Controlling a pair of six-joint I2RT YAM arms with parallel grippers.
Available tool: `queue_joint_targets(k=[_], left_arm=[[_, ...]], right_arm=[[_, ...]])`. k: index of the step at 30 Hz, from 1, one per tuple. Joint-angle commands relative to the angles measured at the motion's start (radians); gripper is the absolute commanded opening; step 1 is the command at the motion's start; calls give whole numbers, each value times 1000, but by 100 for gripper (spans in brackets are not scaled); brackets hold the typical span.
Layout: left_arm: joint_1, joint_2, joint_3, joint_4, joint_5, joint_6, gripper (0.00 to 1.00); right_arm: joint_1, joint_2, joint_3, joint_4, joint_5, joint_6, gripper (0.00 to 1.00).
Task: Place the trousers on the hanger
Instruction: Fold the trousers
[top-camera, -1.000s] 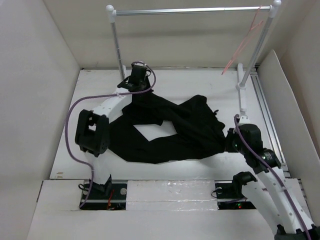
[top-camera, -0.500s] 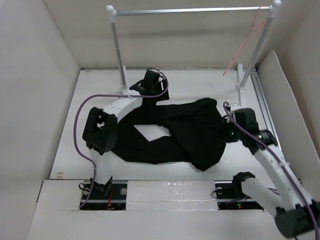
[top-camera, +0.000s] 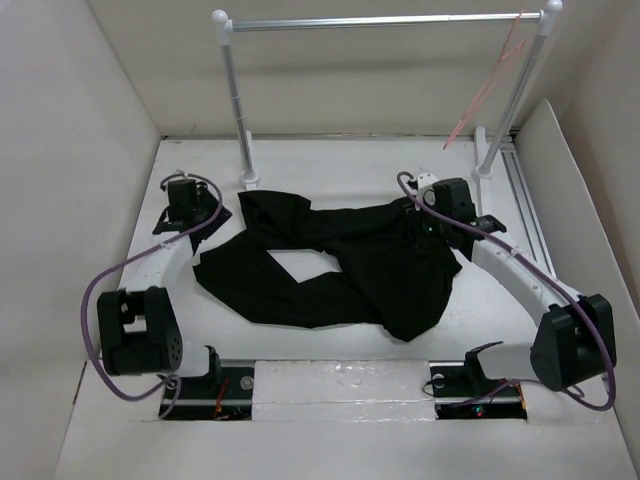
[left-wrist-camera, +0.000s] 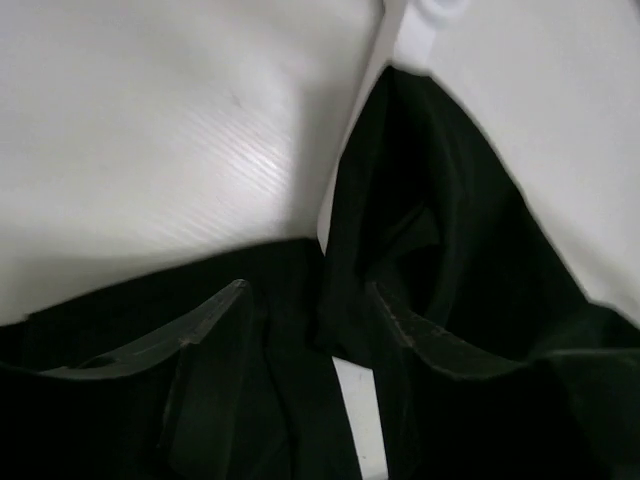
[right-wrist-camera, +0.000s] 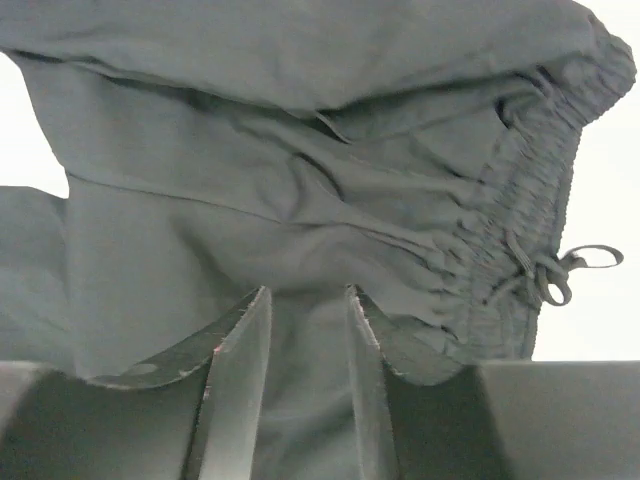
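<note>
Stretching left to right across the tabletop, the trousers put their waistband beneath the right fingers, the pair nearer the hanger at upper right; the left fingers and the right both stand parted, grasping nothing.

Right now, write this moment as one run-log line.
trousers: on table, unhung; hanger: on rail; left fingers: apart; right fingers: apart, over waistband

Black trousers lie crumpled on a white table. The left gripper is just beside them and the right gripper is at their top edge. 1 pink hanger hangs on the rail behind.
</note>
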Motion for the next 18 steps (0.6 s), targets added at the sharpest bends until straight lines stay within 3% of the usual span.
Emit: queue_joint_targets(k=[1,6,15,18], left_arm=[[-31,59,9,30,118,53,45],[-43,102,11,122,165,114,53],[-43,283,118,67,136,162,40],[-43,332,156,64,146,166,39]], right_arm=[[33,0,-12,88,-55,-25,44],[73,9,-52,104,-66,-25,47],[99,-38,-127,112,-30,3,51],[81,-38,-118,127,-19,8,60]])
